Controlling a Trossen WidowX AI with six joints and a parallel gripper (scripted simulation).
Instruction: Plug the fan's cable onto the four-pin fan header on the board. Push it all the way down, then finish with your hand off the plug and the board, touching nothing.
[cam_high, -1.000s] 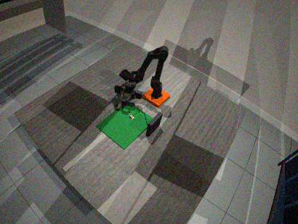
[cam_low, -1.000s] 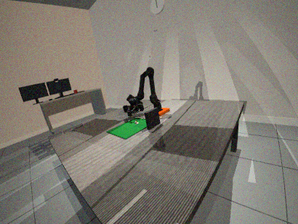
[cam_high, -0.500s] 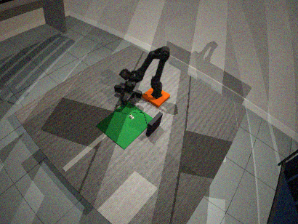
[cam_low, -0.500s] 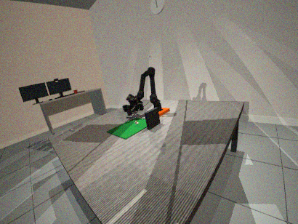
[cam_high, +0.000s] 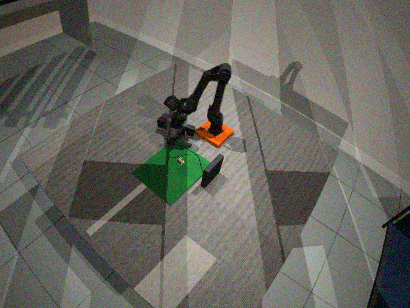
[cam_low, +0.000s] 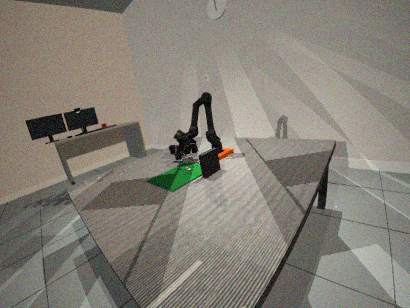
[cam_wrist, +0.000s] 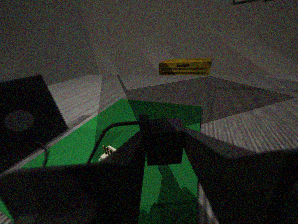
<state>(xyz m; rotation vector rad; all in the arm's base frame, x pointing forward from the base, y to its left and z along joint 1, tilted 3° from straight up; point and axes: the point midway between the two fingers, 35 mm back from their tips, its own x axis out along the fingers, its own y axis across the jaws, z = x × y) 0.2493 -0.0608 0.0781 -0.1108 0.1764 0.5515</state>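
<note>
The green board (cam_high: 170, 192) (cam_low: 172, 183) (cam_wrist: 172, 110) lies on the table with the small whitish header (cam_high: 180, 160) (cam_low: 188, 168) (cam_wrist: 107, 153) on it. The black fan (cam_high: 212, 170) (cam_low: 209, 163) (cam_wrist: 37, 102) stands upright by the board's edge. My gripper (cam_high: 181, 142) (cam_low: 185, 158) (cam_wrist: 162, 133) is shut on the dark plug (cam_wrist: 164, 141), above the board near its edge on the arm's side. The black cable (cam_wrist: 106, 128) arcs from the plug toward the fan. In the wrist view the header is left of the plug, and the two are apart. The plug's underside and sockets are too dark to make out.
The arm's orange base plate (cam_high: 219, 140) (cam_low: 226, 154) is behind the fan. A yellow block-like thing (cam_wrist: 185, 67) shows beyond the board in the wrist view. A desk with monitors (cam_low: 46, 127) stands in the background. Shadows and light bands cross the table.
</note>
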